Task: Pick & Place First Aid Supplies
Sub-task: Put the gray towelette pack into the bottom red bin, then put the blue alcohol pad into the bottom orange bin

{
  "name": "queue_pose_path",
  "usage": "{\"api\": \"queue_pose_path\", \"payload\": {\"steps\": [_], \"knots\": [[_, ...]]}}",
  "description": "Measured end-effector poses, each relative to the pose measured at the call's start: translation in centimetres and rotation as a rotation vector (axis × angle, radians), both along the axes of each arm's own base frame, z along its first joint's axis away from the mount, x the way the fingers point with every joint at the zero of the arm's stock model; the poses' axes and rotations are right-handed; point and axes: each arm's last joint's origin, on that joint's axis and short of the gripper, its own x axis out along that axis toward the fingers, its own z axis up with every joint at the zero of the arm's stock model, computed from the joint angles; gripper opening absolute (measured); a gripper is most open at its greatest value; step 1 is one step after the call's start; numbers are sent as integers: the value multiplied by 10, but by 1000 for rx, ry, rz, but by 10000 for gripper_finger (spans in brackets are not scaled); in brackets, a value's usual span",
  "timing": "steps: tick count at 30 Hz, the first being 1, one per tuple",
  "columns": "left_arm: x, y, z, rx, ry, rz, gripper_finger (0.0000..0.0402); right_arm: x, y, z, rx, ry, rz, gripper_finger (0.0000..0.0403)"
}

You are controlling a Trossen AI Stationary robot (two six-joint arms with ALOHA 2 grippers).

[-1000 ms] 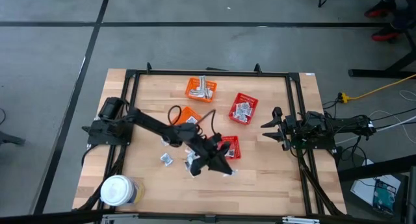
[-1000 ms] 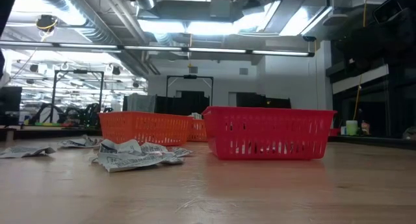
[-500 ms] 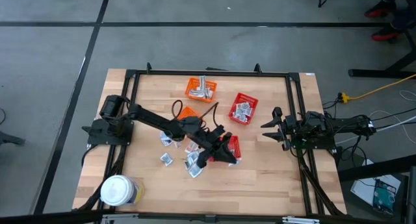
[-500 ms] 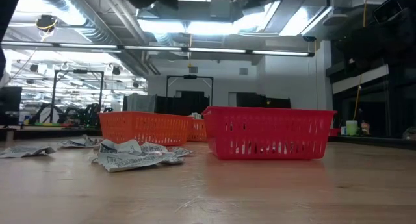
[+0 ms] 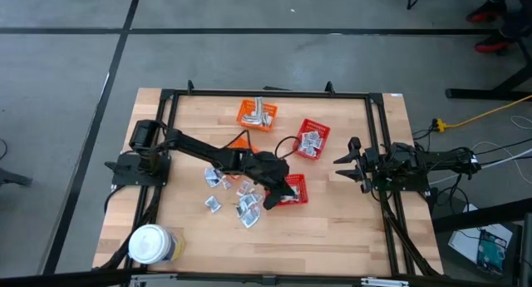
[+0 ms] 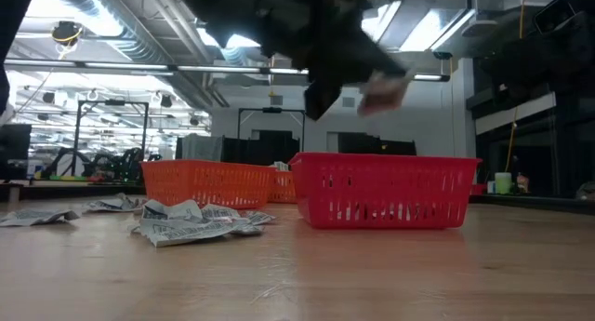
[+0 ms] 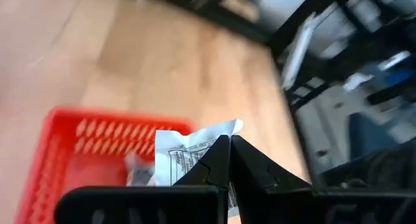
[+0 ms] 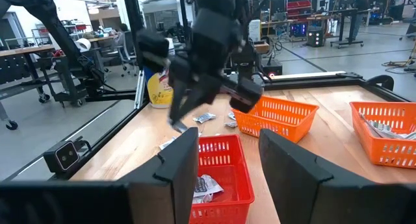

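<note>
Since the earlier frames the left hand (image 5: 275, 195) had drawn back from the front of the wooden counter (image 5: 349, 229) toward its middle and hung over the near red mesh basket (image 5: 293, 190), coming into the low view above that basket's rim. A small flat silvery-white sachet with dark print (image 7: 188, 149) was pinched between the left hand's closed dark fingers (image 7: 260, 172), held in the air above the basket, where another packet or two already lay on the mesh floor. Just left of the basket, on the bare counter, a loose cluster of crumpled silvery packets (image 5: 243, 205) lay scattered, with one more packet (image 5: 213, 205) a little apart from them. Farther back, a second red basket (image 5: 312, 139) held several packets, an orange mesh basket (image 5: 257, 113) at the rear held more, and another orange basket (image 5: 239, 144) sat partly hidden beneath the left arm. At the front left corner stood a large round jar with a white lid (image 5: 150, 244). Well apart, at the counter's right edge, the right hand (image 5: 343, 160) waited with its fingers (image 8: 286, 165) spread part-way and nothing between them. Beyond the counter, a workshop with benches and racks filled the background.
</note>
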Motion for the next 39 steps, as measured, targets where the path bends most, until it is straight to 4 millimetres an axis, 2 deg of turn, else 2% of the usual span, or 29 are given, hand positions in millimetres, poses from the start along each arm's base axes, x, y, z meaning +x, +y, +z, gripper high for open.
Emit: {"api": "queue_pose_path", "payload": {"steps": [7,14,23,27,34,39], "knots": [[-9,0,-15,122,153,31,4,0,0,0,0,0,0,163],[-9,-1,-16,196,146,18,8,0,0,0,0,0,0,163],[-12,-9,-17,97,184,-34,86,0,0,0,0,0,0,163],[-18,-21,-16,125,220,-10,98,0,0,0,0,0,0,163],[-41,-44,0,260,288,14,83,0,0,0,0,0,0,163],[-72,-61,18,371,380,44,73,0,0,0,0,0,0,163]]}}
